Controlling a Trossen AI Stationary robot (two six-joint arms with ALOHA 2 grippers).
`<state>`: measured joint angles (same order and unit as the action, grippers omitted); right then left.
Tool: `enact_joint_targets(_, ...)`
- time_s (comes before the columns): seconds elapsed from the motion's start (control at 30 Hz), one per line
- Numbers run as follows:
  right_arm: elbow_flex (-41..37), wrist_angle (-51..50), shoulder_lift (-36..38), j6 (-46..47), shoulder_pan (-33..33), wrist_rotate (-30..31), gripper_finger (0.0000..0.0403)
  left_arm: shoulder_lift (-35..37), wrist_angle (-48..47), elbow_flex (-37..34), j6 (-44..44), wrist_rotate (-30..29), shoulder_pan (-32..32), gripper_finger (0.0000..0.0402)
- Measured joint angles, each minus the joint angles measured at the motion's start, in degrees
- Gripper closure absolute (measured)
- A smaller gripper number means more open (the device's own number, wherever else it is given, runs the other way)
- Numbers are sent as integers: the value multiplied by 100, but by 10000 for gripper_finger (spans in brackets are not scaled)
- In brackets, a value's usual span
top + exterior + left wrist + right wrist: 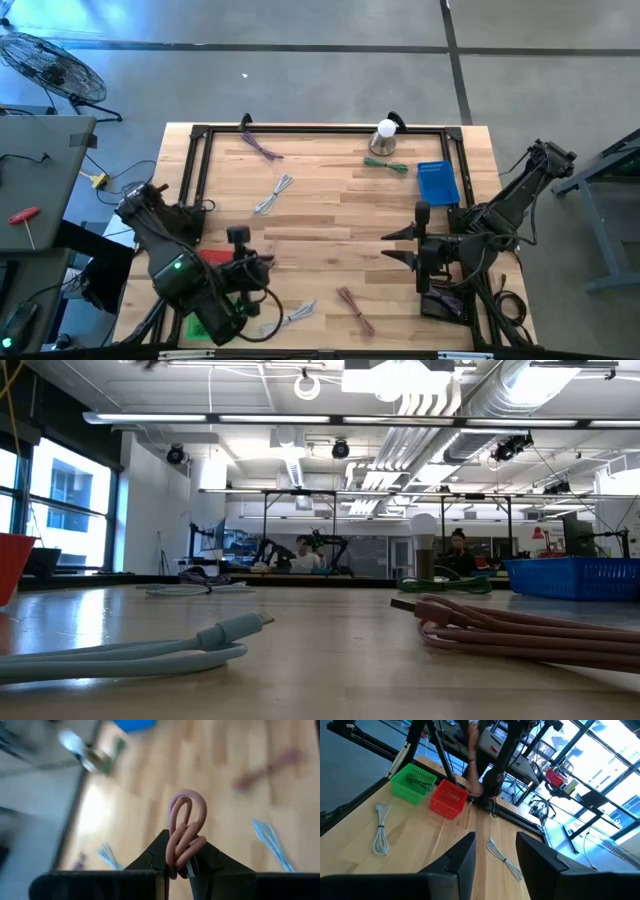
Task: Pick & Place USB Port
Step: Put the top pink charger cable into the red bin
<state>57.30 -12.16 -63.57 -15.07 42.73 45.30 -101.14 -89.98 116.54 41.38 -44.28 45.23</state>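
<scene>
In the left wrist view my left gripper [182,864] is shut on a coiled pink USB cable [186,827], whose loops stick out past the fingertips. The high view puts this gripper [258,264] near the table's near-left corner, just right of a red basket [214,257]. A green basket [203,326] stands nearer the near edge. My right gripper [398,246] hovers open over the right half of the table, touching nothing; its wrist view shows the fingers [495,855] spread apart. My left gripper pinches the bundled pink cable between its two fingers, several strands together, at the coil's lower part [180,851]. The looped end [189,802] reaches out beyond the fingertips. The cable is lifted clear of the table.
Other cables lie on the wood: another pink one [355,310], light blue [291,315], white [274,193], green [388,166], purple [262,148]. A blue basket [437,182] and a white bulb-like object [385,134] sit toward the far right. A black frame [320,128] borders the table.
</scene>
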Motion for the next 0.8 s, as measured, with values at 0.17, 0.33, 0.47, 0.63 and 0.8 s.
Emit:
enact_joint_targets(0.17,0,0,-2,2,0,22,274,6,-11,-33,247,841,53,368)
enact_joint_targets(0.33,0,-19,-2,144,-1,39,274,4,-3,-41,375,1702,51,368)
enact_joint_targets(0.47,0,-157,-4,299,-1,42,274,2,-4,-43,700,2374,53,368)
enact_joint_targets(0.63,0,-303,-4,453,-1,42,274,2,-4,-43,1212,2938,55,368)
enact_joint_targets(0.8,0,-403,-4,544,-1,13,274,79,12,-371,1741,3307,54,368)
